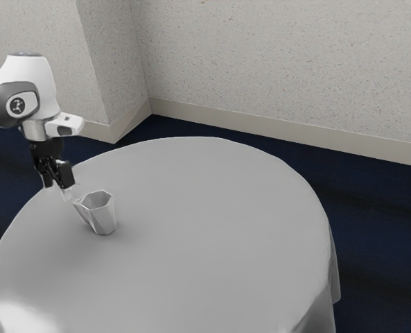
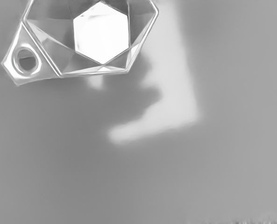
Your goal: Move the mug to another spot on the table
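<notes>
Round grey table [image 1: 226,208]: gripper [image 1: 64,189] hangs just beside the faceted mug [image 1: 100,211], probably lining up a grasp; its opening I cannot tell.

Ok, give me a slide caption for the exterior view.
Franka arm poised beside an upright faceted mug on a round white table.

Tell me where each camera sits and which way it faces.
Exterior view: beside the arm, raised, looking down across the table toward the wall; arm and gripper at its left.
Wrist view: on the gripper, looking straight down into the mug; a shadow, likely the gripper's.
Shared: mug and table.
</notes>
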Tool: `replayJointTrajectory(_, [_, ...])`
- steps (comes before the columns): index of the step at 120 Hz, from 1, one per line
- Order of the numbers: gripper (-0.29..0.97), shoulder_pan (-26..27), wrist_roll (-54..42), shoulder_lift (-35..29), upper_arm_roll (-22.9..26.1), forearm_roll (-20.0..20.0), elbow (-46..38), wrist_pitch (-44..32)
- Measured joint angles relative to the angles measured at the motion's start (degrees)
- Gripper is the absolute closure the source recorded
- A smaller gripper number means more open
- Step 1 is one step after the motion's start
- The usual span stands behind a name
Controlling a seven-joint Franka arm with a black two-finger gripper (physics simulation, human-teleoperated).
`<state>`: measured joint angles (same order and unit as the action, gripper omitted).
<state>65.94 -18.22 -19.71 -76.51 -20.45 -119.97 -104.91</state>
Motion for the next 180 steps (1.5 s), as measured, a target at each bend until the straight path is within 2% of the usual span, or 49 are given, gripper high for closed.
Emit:
replayJointTrajectory(11, [0.0, 1.22, -5.63, -3.96, -0.95, -3.84, -0.11, -0.91])
replayJointTrajectory(21, [0.0, 7.35, -10.57, -9.53, -8.38, -6.76, 0.01, -1.74])
replayJointTrajectory(29, [0.0, 10.4, -14.21, -12.83, -11.02, -9.92, 0.04, -2.27])
replayJointTrajectory(45, [0.0, 14.13, -20.37, -14.5, -15.85, -16.51, 0.63, -4.45])
replayJointTrajectory(60, [0.0, 15.76, -25.03, -15.63, -18.76, -19.49, 0.81, -7.69])
replayJointTrajectory(86, [0.0, 19.84, -31.12, -18.04, -23.38, -20.8, 0.65, -12.37])
replayJointTrajectory(113, [0.0, 21.88, -35.54, -18.68, -24.67, -21.16, 0.69, -15.46])
replayJointTrajectory(145, [0.23, 23.73, -39.01, -19.41, -27.3, -21.41, 0.67, -19.12])
replayJointTrajectory(180, [0.4, 24.37, -41.32, -19.96, -28.9, -21.44, 0.6, -20.55])
